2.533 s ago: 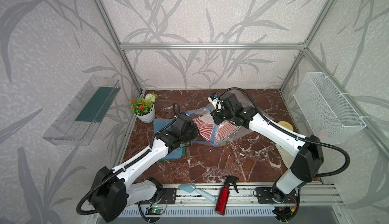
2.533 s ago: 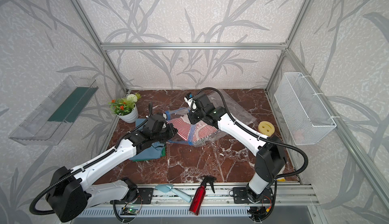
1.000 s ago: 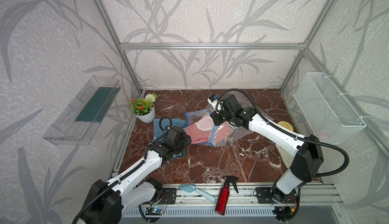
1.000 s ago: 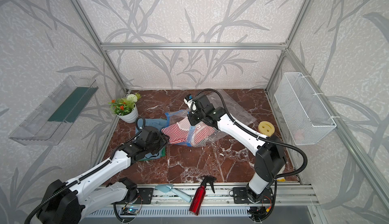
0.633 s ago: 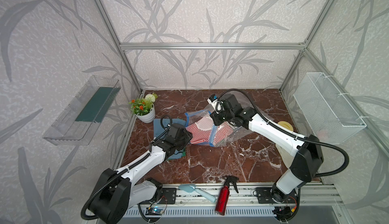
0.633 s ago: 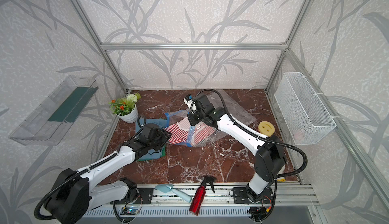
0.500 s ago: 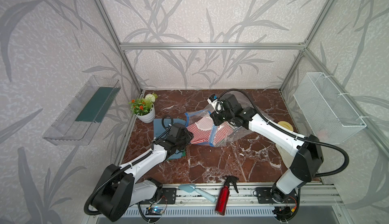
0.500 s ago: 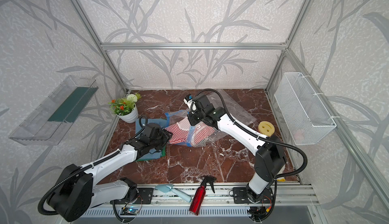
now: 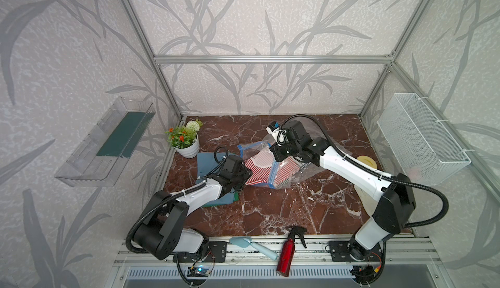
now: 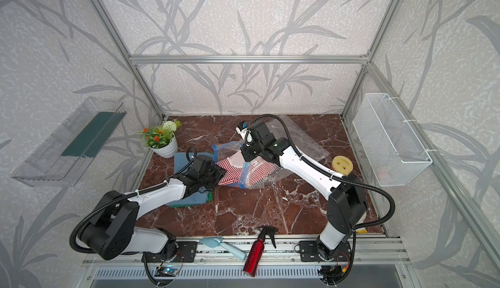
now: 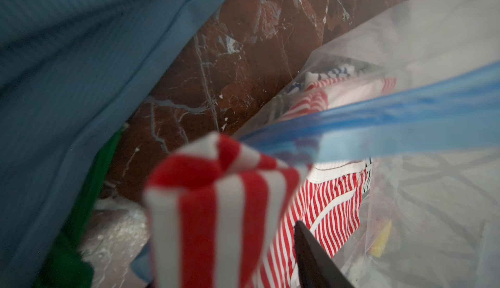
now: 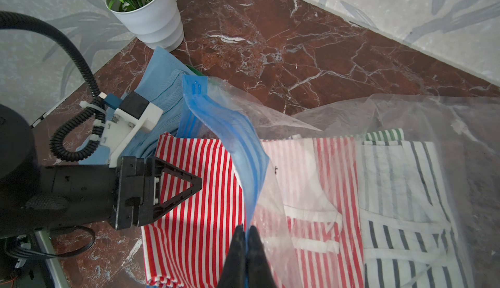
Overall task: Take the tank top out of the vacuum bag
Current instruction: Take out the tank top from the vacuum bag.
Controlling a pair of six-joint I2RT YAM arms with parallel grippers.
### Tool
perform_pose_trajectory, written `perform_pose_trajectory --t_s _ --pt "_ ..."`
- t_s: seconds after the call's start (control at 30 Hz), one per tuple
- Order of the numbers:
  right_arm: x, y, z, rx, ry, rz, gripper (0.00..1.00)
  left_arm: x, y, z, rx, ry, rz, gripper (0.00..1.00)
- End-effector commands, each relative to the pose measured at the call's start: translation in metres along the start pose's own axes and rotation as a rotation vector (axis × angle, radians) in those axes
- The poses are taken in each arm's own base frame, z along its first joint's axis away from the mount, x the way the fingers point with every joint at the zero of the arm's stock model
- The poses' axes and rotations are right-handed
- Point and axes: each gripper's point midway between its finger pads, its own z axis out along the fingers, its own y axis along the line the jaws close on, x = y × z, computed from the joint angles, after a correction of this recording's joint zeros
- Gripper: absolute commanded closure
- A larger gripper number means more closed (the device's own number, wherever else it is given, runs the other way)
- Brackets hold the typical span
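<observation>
Tank top [image 12: 194,192]: striped end out on desk [image 9: 270,208], rest inside vacuum bag [image 12: 405,116].
Right pincer [image 12: 246,232] clamped on blue zip strip [image 12: 238,137], mouth held raised; left pincer [image 12: 198,186] around bunched fabric fold, clamp unclear. Likely soft, light, stretchy: grip exposed edge; film slippery.

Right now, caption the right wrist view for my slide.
Right fingers pinch the bag's zip strip; red-striped tank top lies half out, left fingers at its free end.

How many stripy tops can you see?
3. The red-striped top lies half out of the bag. The black-striped top is inside the bag beside it. A green-striped one shows only an edge, also inside. More may be hidden.
</observation>
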Motion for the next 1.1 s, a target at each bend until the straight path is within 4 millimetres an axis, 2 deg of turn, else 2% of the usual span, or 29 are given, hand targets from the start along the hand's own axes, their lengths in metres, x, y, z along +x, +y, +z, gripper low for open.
perform_pose_trajectory --t_s 0.0,0.1,0.33,0.8,1.07 --pt "-0.002 -0.003 -0.003 0.007 -0.006 -0.007 1.0 -0.009 -0.019 0.002 0.048 -0.029 -0.012 0.5" --pt "-0.003 -0.002 -0.002 0.005 -0.008 -0.006 1.0 -0.013 -0.024 0.004 0.076 -0.044 -0.014 0.6" --pt "-0.004 -0.004 -0.002 0.01 -0.007 -0.012 1.0 -0.013 -0.032 -0.009 0.098 -0.049 -0.012 0.99" --pt "-0.002 -0.008 -0.002 0.017 0.002 0.001 1.0 -0.006 -0.052 -0.07 0.082 -0.009 -0.114 1.0" --pt "-0.003 -0.007 -0.003 0.013 0.0 0.007 1.0 -0.014 -0.071 -0.113 0.089 -0.042 -0.129 1.0"
